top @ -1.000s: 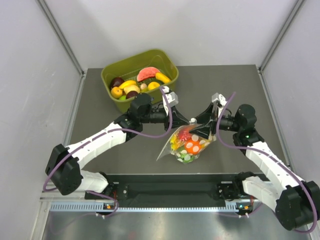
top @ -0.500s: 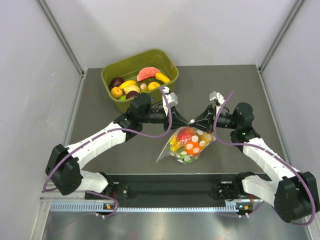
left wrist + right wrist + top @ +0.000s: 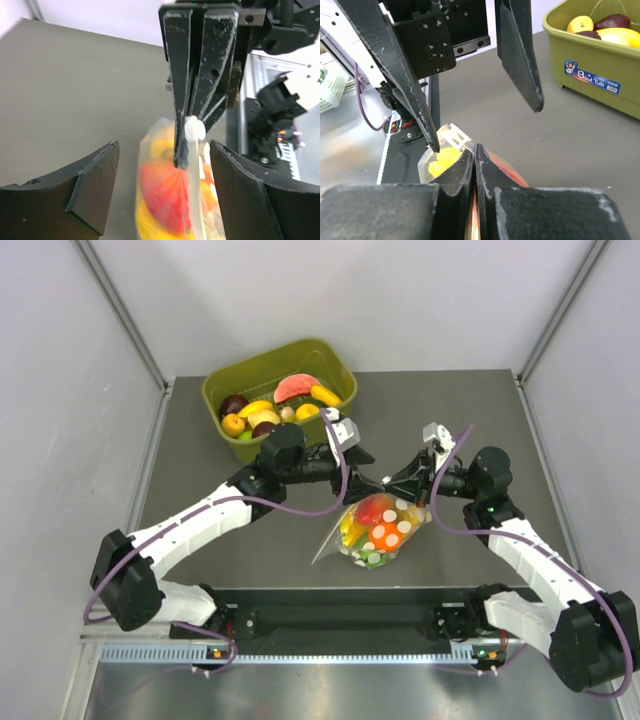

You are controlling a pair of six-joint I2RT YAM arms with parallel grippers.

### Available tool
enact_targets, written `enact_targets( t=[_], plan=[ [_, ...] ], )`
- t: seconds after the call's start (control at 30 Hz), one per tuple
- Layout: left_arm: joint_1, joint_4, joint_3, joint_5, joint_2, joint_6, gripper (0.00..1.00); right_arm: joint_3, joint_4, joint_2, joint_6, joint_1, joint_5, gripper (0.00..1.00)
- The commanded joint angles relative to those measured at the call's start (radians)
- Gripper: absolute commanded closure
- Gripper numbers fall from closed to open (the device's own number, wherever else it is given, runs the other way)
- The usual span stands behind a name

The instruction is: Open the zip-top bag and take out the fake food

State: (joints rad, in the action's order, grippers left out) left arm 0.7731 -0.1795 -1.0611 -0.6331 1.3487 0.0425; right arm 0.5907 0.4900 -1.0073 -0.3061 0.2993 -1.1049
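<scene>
The zip-top bag (image 3: 377, 532) hangs clear and full under the two grippers near the table's front middle. My right gripper (image 3: 390, 484) (image 3: 475, 150) is shut on the bag's top edge, next to the white zip slider (image 3: 454, 136). My left gripper (image 3: 364, 471) (image 3: 164, 172) stands open, one finger on each side of the bag's top, touching nothing. The fake food is inside the bag: a red piece (image 3: 167, 187), a yellow piece (image 3: 440, 159) and an orange piece (image 3: 386, 533) behind the white dots.
An olive-green tub (image 3: 226, 386) (image 3: 600, 70) with several toy fruits stands at the back left of the grey table (image 3: 470, 410). The black base rail (image 3: 340, 620) runs along the near edge just below the bag.
My right gripper has shut on the bag's top. My left gripper, shut on it a second ago, has opened and let go. The bag has stayed in place.
</scene>
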Motion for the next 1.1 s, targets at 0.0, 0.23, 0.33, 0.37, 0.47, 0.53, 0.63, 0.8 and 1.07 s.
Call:
enact_targets(
  t=[0.0,0.23,0.33,0.37,0.47,0.53,0.63,0.8,1.07],
  plan=[
    [0.020,-0.052,-0.057,0.087,-0.026,-0.061,0.23,0.027,0.039,0.006,0.022,0.006,-0.027,1.00],
    [0.035,-0.044,-0.079,0.118,0.001,-0.076,0.25,0.026,0.036,0.007,0.022,0.004,-0.033,1.00],
    [0.043,-0.032,-0.092,0.118,0.015,-0.082,0.27,0.029,0.036,0.001,0.021,0.004,-0.038,1.00],
    [0.046,-0.025,-0.099,0.118,0.020,-0.084,0.28,0.029,0.036,0.001,0.019,0.004,-0.039,1.00],
    [0.054,0.011,-0.114,0.119,0.033,-0.099,0.29,0.027,0.036,0.004,0.021,0.006,-0.039,1.00],
    [0.061,0.014,-0.112,0.124,0.032,-0.105,0.29,0.027,0.036,0.003,0.021,0.004,-0.039,1.00],
    [0.071,0.037,-0.122,0.133,0.035,-0.119,0.32,0.027,0.036,-0.004,0.019,0.004,-0.039,1.00],
    [0.077,0.089,-0.126,0.139,0.038,-0.135,0.34,0.027,0.035,-0.001,0.019,0.004,-0.036,1.00],
    [0.077,0.107,-0.123,0.119,0.035,-0.141,0.91,0.027,0.030,0.006,0.022,0.004,-0.027,1.00]
  ],
)
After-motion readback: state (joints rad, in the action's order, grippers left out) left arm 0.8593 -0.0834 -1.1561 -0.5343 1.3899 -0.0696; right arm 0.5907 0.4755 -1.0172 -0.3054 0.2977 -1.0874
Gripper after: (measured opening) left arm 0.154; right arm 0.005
